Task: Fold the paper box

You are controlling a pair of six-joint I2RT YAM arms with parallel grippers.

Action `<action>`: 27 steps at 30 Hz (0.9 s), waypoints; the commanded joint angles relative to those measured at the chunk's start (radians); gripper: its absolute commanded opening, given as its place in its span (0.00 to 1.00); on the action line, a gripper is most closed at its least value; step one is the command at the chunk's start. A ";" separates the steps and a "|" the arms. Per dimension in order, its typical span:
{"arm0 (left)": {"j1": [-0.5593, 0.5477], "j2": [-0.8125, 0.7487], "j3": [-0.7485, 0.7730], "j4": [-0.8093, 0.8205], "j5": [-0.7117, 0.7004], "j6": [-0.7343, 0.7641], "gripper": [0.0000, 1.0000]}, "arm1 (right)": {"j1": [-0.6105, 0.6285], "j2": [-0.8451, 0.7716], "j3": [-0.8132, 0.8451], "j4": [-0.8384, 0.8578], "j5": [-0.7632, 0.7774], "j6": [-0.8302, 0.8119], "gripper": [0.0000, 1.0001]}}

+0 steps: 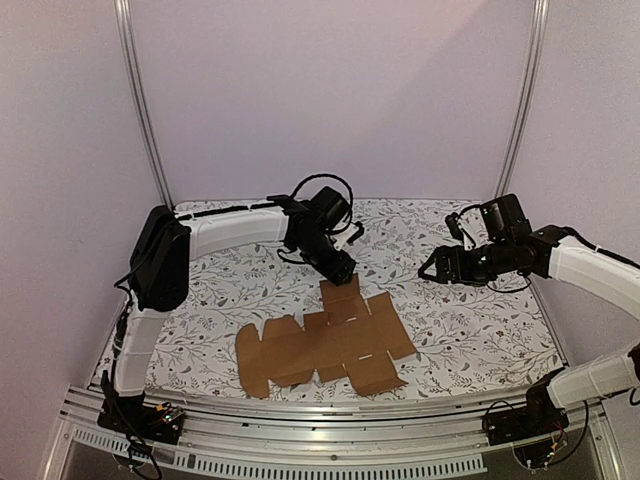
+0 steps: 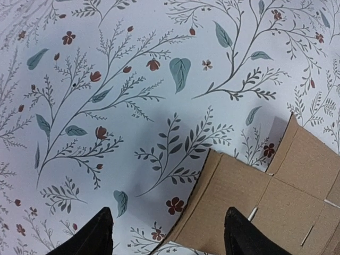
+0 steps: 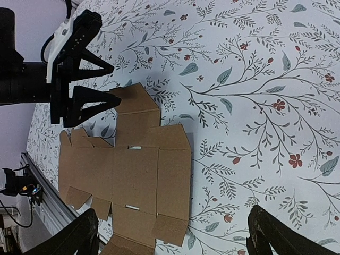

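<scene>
The paper box (image 1: 325, 345) is a flat brown die-cut cardboard sheet with flaps and slots, lying on the floral table near the front middle. My left gripper (image 1: 343, 272) is open and hovers just over the sheet's far flap (image 2: 249, 210); one finger (image 2: 241, 236) is above the flap and the other (image 2: 93, 236) above bare cloth. My right gripper (image 1: 432, 270) is open and empty, held to the right of the sheet and apart from it. Its wrist view shows most of the sheet (image 3: 133, 175) and the left gripper (image 3: 98, 85) at the sheet's far end.
The table is covered by a white cloth with a leaf-and-flower print (image 1: 470, 330). A metal rail (image 1: 330, 425) runs along the near edge. Pale purple walls and two upright metal posts (image 1: 140, 100) close in the back and sides.
</scene>
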 commanded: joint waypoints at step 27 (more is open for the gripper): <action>0.044 0.078 0.061 -0.096 0.039 0.057 0.13 | 0.031 0.073 0.033 0.008 -0.025 0.031 0.93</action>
